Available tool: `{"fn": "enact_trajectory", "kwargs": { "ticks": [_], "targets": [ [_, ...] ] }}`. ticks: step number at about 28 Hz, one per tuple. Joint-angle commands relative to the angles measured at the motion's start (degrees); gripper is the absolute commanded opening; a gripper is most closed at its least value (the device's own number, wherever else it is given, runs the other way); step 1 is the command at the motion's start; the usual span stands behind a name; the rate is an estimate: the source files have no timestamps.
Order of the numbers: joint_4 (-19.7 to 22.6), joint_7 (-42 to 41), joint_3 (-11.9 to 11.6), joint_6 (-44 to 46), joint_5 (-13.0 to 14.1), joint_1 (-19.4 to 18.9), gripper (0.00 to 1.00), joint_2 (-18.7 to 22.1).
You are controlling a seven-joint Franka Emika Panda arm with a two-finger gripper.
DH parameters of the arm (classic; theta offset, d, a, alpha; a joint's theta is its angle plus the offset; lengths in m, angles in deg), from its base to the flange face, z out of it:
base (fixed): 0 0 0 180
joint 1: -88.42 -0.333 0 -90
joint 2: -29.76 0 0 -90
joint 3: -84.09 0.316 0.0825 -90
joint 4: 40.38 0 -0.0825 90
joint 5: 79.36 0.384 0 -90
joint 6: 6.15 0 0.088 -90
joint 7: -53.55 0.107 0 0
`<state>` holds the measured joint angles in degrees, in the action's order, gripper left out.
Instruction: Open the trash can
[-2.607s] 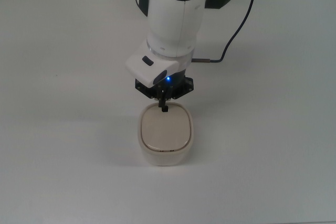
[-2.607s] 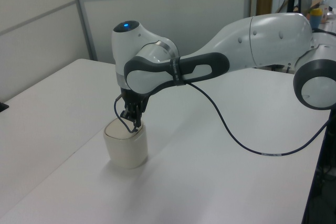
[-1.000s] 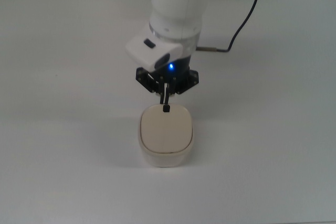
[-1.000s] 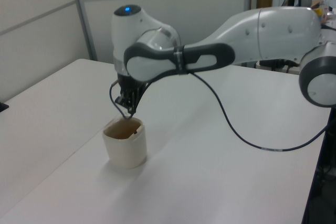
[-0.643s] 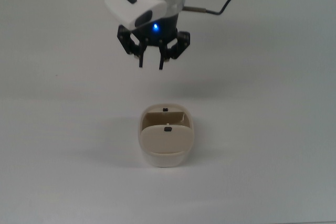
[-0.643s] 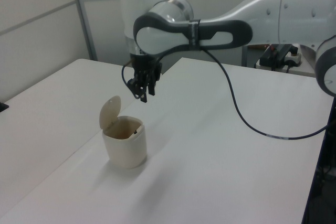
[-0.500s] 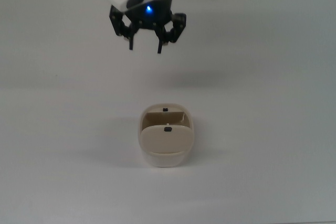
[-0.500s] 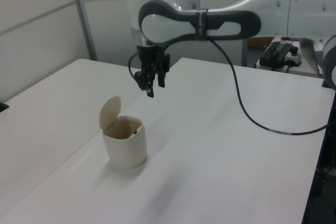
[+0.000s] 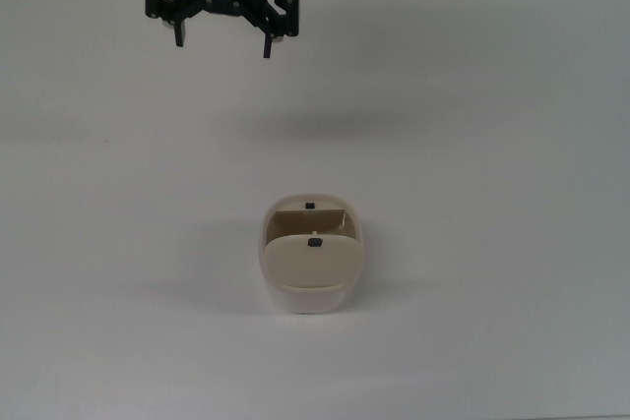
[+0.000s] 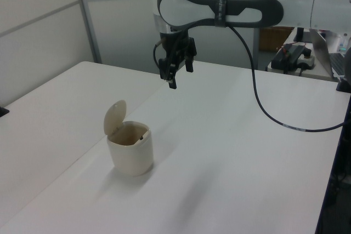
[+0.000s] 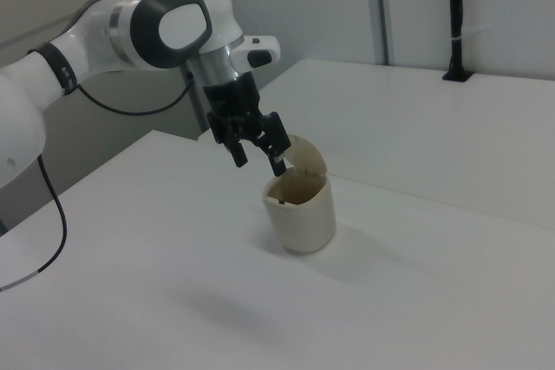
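Observation:
The cream-white trash can (image 9: 312, 282) stands on the white table with its beige lid (image 9: 311, 261) flipped up on its hinge. The inside shows in the left view, below the raised lid (image 10: 114, 117), and the body (image 10: 131, 156) is upright. In the right view the lid (image 11: 306, 159) stands behind the can (image 11: 302, 214). My gripper (image 9: 223, 44) hangs high in the air, far from the can toward the top view's upper left. It is open and holds nothing. It also shows in the left view as the gripper (image 10: 179, 73) and in the right view as the gripper (image 11: 260, 162).
A black cable (image 10: 258, 102) trails from the arm over the table. The table's edge (image 10: 49, 190) runs along the left view's right. A black post (image 11: 455, 15) stands at the far table edge in the right view.
The gripper was shut with its tips on the lid's button. The lid has sprung up, and the gripper has risen, opened and moved off toward the top view's upper left.

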<state>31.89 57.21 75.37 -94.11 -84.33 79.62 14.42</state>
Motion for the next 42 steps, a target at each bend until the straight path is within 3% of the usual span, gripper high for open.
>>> {"fn": "enact_trajectory", "kwargs": {
  "ticks": [1, 12, 42],
  "targets": [
    [1.64, -2.34, -1.04, 1.12, 0.66, -0.17, 1.0, 2.15],
    [1.64, -3.75, -1.12, 1.21, 1.45, 1.32, 1.0, 2.06],
    [1.73, -5.24, -1.12, 1.82, 7.07, 4.13, 1.0, 2.06]
  ]
}}
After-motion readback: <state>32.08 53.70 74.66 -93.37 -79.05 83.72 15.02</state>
